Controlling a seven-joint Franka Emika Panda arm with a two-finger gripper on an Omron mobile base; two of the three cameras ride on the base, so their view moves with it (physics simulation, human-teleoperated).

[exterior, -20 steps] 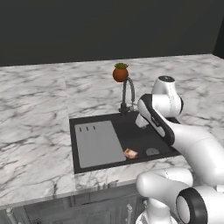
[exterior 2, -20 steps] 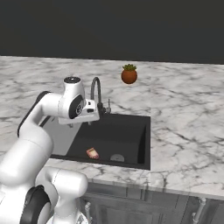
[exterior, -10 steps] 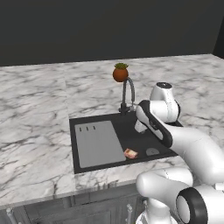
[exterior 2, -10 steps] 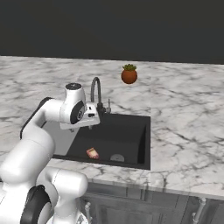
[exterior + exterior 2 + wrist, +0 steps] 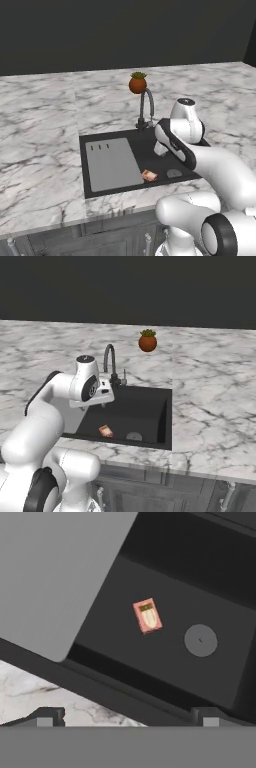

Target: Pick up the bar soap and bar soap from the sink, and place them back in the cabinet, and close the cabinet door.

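Nearest to me in the hand view, the two finger tips sit at the bottom edge, far apart w/ nothing between them, so I read the gripper as spread and empty. It hangs above the near rim of the sink, not yet down in the basin.

Next out: one bar soap lies flat on the black basin floor, center of the hand view, just left of the round drain. In the left base view that bar is lower center, beside the grey drainboard. I can spot only this one bar; can't say where the second is.

Risks as I judge them:
- Bar is thin and flat on the floor, so the fingers may hit the basin bottom or skate over the top w/o gripping.
- It lies skewed to the finger line; w/o a wrist turn I'd likely pinch corners and it would twist out.
- Descent runs close to the near wall; arm could clip it.

Farther back, the faucet stands at the rear rim, and the potted plant behind it, upper center. A high lift-out could swing into the faucet.
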